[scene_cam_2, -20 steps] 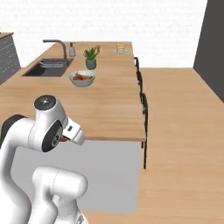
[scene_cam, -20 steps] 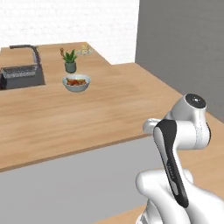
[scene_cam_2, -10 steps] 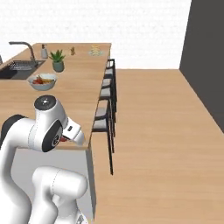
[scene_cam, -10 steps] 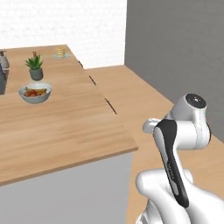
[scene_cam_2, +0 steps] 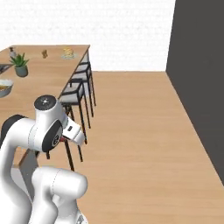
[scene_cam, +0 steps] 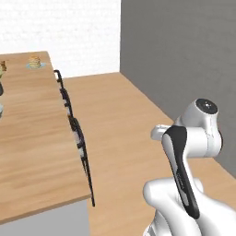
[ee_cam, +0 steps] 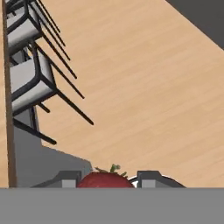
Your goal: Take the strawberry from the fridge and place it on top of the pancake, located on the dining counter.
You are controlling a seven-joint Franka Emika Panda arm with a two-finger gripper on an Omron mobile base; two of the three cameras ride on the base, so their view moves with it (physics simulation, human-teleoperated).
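Observation:
In the hand view the red strawberry (ee_cam: pixel 105 180) with its green top sits between my two fingertips; my gripper (ee_cam: pixel 106 180) is shut on it. In the right base view the hand (scene_cam_2: pixel 72 133) is folded in close to the arm, well short of the counter. The pancake (scene_cam: pixel 33 61) (scene_cam_2: pixel 68 53), a small golden stack on a pale plate, stands at the far end of the light-wood dining counter (scene_cam: pixel 27 133) (scene_cam_2: pixel 43 72). The fridge is out of view.
Dark-framed, grey-seated chairs (scene_cam: pixel 77 138) (scene_cam_2: pixel 81 83) (ee_cam: pixel 30 83) line the counter's right side. A potted plant (scene_cam_2: pixel 19 65) and a bowl (scene_cam_2: pixel 3 86) stand on the counter's left part. A dark wall (scene_cam_2: pixel 197 65) (scene_cam: pixel 184 60) rises at the right; open wood floor (scene_cam_2: pixel 140 122) lies between.
The whole picture has swung: the base has turned, so the counter slid left, and sink, plant and bowl left the left base view. The arm's folded pose is unchanged.

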